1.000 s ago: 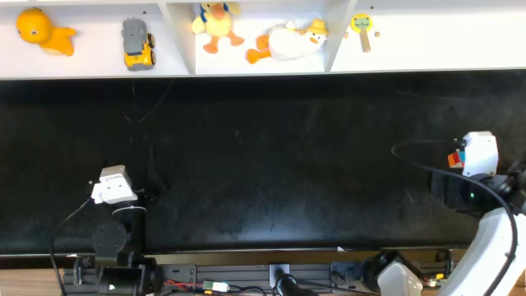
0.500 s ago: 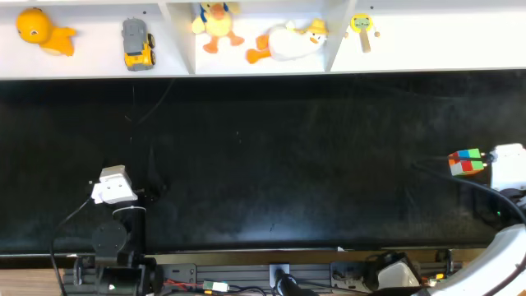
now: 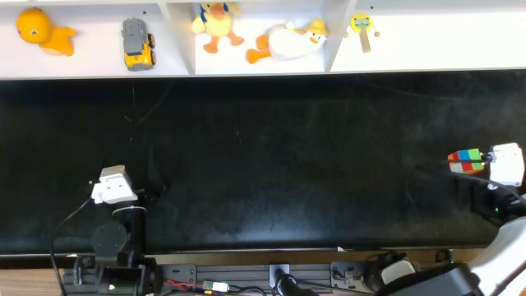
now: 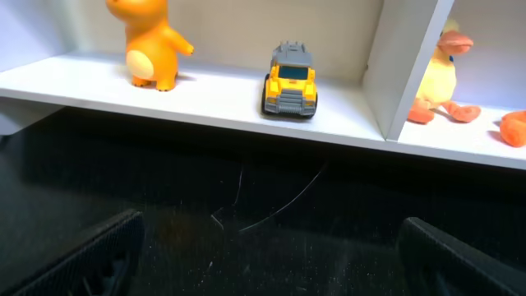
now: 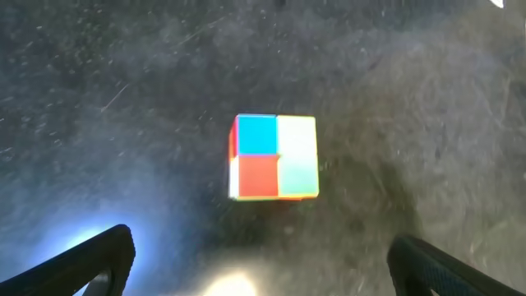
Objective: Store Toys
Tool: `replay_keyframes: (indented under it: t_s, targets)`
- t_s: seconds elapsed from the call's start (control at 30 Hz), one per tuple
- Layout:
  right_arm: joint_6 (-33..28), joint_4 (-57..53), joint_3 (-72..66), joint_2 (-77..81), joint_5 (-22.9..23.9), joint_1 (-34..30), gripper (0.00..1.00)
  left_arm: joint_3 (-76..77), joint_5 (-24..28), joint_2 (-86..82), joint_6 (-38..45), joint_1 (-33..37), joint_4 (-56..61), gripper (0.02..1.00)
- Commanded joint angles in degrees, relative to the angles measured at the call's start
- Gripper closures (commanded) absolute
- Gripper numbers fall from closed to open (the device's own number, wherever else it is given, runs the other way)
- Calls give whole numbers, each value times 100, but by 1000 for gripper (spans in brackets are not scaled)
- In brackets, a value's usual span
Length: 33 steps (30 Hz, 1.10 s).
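A multicoloured cube (image 3: 465, 161) lies on the black mat near the right edge. In the right wrist view the cube (image 5: 274, 156) shows blue, white, red and pale green squares, and it lies ahead of my open right gripper (image 5: 261, 259) without touching either finger. My left gripper (image 4: 267, 247) is open and holds nothing. It is well above the mat at the front left and faces the white shelf (image 4: 205, 115). On that shelf stand an orange dinosaur (image 3: 43, 31), a yellow truck (image 3: 137, 43), a yellow duck (image 3: 216, 23), a white duck (image 3: 289, 41) and a small green toy (image 3: 362, 29).
Dividers (image 3: 187, 37) split the shelf into compartments along the far edge. The far-right compartment (image 3: 452, 37) is bare past the green toy. The black mat (image 3: 279, 164) spreads between the arms. Cables and mounts run along the front edge (image 3: 271, 275).
My right gripper has drawn back to the right, away from the cube, which now shows in full on the mat. The left arm has not moved.
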Motion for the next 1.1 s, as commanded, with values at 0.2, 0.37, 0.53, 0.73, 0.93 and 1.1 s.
replay_keyframes:
  t_s: [0.2, 0.37, 0.53, 0.73, 0.93, 1.1]
  targets:
    - [-31, 352, -39, 592, -273, -44, 7, -13, -26, -55, 122, 22, -9, 20]
    - [-31, 487, -39, 811, -223, -50, 9, -13, -26, -55, 122, 20, -11, 20]
    - [44, 608, -39, 968, -164, -118, 7, -13, -26, -55, 122, 20, -11, 20]
    - [273, 793, -39, 1237, -190, -151, 3, -13, -26, -55, 122, 22, -11, 20]
    - [603, 940, -39, 1467, -470, -146, 3, -13, -26, -55, 122, 22, -9, 20]
    - [850, 1058, -39, 1484, -765, -87, 3, -13, -26, -55, 122, 22, -9, 20]
